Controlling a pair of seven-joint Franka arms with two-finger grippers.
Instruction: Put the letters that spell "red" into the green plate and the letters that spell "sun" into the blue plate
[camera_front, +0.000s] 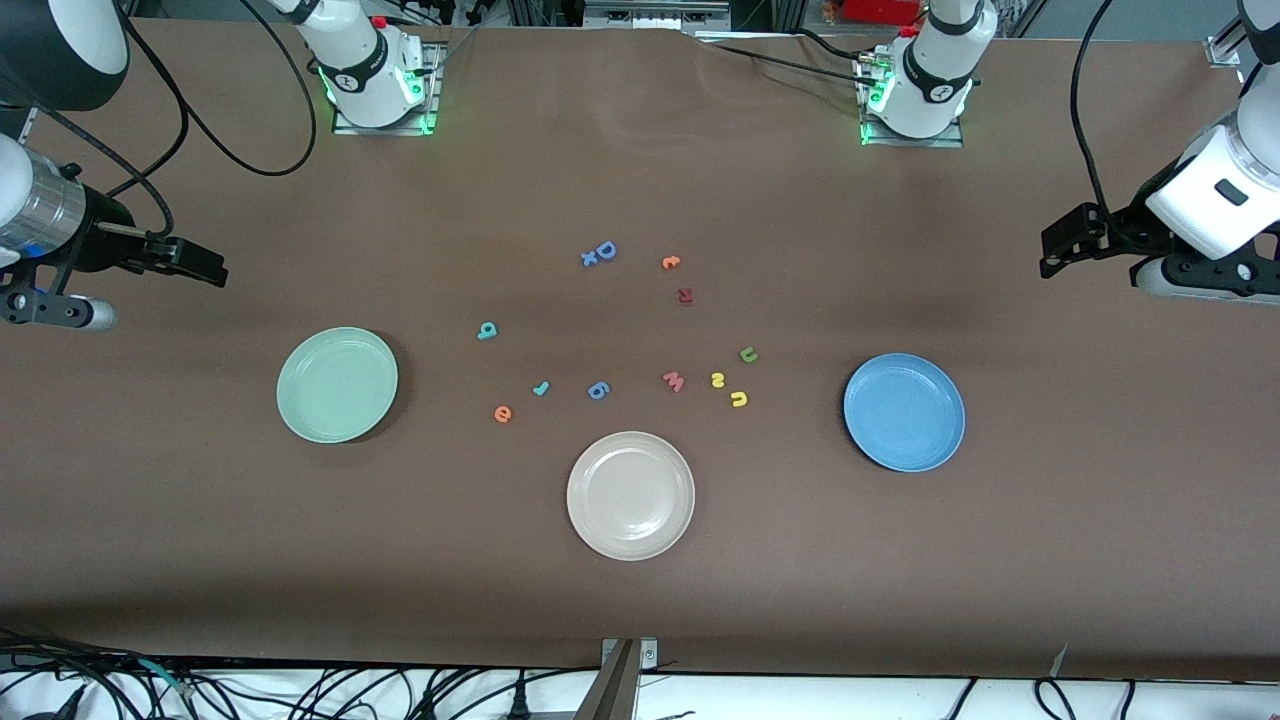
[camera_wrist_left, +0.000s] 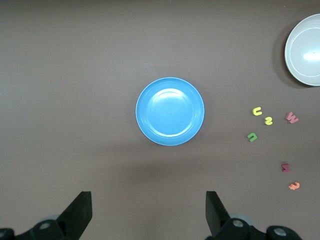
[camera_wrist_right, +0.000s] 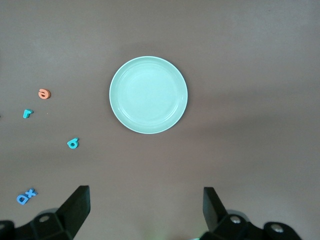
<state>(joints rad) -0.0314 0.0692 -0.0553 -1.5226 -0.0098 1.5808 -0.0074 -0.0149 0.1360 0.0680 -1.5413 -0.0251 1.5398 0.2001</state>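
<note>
Left gripper (camera_wrist_left: 147, 212) spread wide, empty, high above blue plate (camera_wrist_left: 170, 111). Right gripper (camera_wrist_right: 145, 210) likewise spread, empty, above green plate (camera_wrist_right: 148, 94). Letters scattered between plates, well apart from both.

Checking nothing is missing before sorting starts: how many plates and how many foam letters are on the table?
Round plates: 3 (pale green plate, beige plate, blue plate)
Small foam letters: 12
Total: 15

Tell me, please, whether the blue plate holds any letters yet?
Empty. The blue plate shows a bare inside, and the yellow and green letters lie on the table beside it, toward the beige plate.
</note>
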